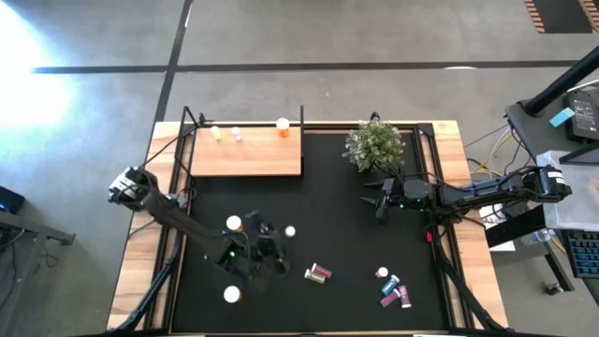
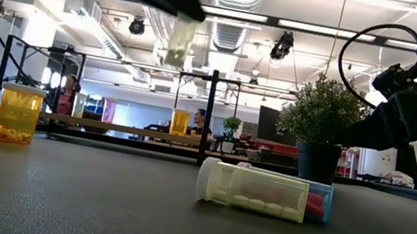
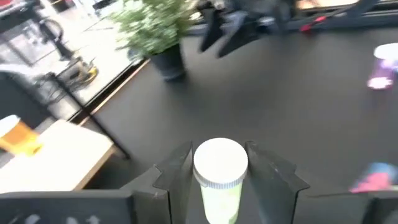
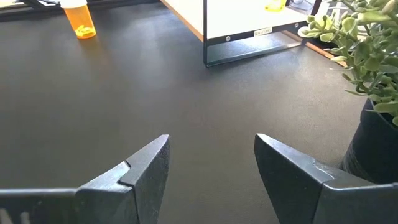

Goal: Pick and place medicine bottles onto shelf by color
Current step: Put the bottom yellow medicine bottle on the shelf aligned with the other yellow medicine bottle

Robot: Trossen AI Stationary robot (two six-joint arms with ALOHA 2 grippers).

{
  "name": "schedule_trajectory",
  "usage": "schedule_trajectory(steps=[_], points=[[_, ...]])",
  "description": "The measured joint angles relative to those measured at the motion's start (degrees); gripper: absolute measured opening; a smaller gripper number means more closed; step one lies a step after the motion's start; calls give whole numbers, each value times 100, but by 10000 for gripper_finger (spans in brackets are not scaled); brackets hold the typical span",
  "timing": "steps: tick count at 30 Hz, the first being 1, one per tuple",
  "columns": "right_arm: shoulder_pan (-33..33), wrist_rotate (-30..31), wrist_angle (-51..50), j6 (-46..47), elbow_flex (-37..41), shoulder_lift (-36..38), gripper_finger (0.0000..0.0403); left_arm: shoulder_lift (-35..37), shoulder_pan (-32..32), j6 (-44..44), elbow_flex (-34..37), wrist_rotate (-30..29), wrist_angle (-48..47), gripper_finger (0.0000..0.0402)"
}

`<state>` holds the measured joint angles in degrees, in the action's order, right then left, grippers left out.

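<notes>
My left gripper [image 3: 221, 158] is shut on a pale yellow-green medicine bottle [image 3: 219, 186] with a white cap. It holds the bottle above the black mat's near middle [image 1: 278, 241] and high in the low view [image 2: 178, 43]. The light-wood shelf [image 1: 248, 154] stands at the far left, with three small bottles [image 1: 283, 126] upright along its far edge. An orange bottle [image 2: 18, 114] stands on the mat. A yellowish bottle [image 2: 256, 190] lies on its side. My right gripper [image 4: 211, 162] waits open beside the plant [image 1: 374, 145]. My left gripper pinches the bottle's body just under the white cap [image 3: 217, 163], one finger on each side. The fingers [image 3: 177, 171] reach forward and slant a little downward toward the far right. The bottle is lifted clear of the mat and hangs below the fingers [image 2: 179, 47].
More bottles lie on the mat at the near right [image 1: 393, 292] and near middle [image 1: 318, 273]. A white-capped one [image 1: 231, 294] is at the near left. The potted plant [image 2: 323, 124] stands at the far right. Black posts [image 4: 206, 37] edge the shelf.
</notes>
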<state>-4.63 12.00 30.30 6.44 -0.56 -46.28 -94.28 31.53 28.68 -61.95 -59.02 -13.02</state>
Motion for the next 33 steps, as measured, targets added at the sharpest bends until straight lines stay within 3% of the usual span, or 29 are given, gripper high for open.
schedule_trajectory(steps=[16,24,33], points=[[-1,0,2,0,0,0,224,2221,-1737,1156,2774,-21,47,128],[-1,-1,2,-1,0,0,224,2878,-2865,1161,3405,-142,49,128],[0,0,4,0,0,0,224,2974,-4131,1165,3716,-152,60,128]])
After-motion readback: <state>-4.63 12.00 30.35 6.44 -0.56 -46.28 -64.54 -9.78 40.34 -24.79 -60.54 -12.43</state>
